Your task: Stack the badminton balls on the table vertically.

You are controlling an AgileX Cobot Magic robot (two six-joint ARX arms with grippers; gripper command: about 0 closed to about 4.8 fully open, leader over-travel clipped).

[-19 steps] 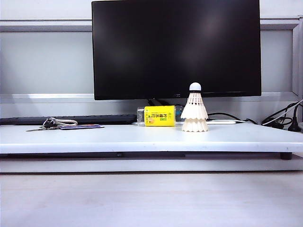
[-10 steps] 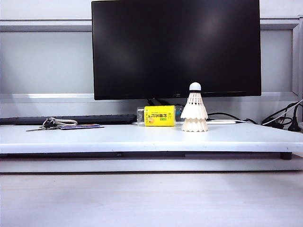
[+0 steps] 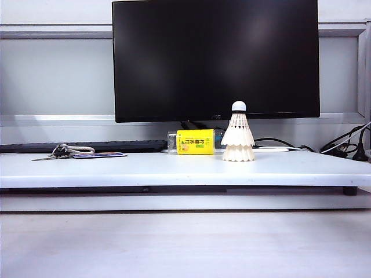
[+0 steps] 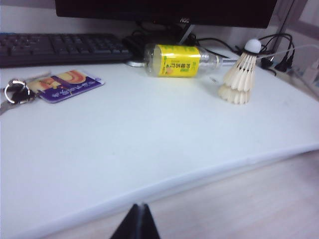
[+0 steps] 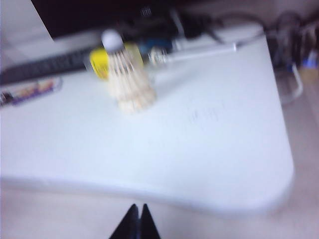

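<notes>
Cream-white ribbed feather shuttlecocks (image 3: pixel 238 138) carry a round white cork tip with a thin black band. The long flat tabletop (image 3: pixel 174 169) is plain white. A clear plastic bottle (image 3: pixel 194 142) wears a bright yellow label. The flat monitor screen (image 3: pixel 215 58) is black.

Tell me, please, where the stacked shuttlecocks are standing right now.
In the exterior view, the stacked shuttlecocks stand upright right of centre on the white table, beside the yellow-labelled bottle, below the monitor.

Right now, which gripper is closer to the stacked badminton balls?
Right, probably. The right gripper, shut, sits off the table's front edge with the badminton balls large ahead; the left gripper, also shut, sits off that edge too, the balls smaller and farther across.
</notes>
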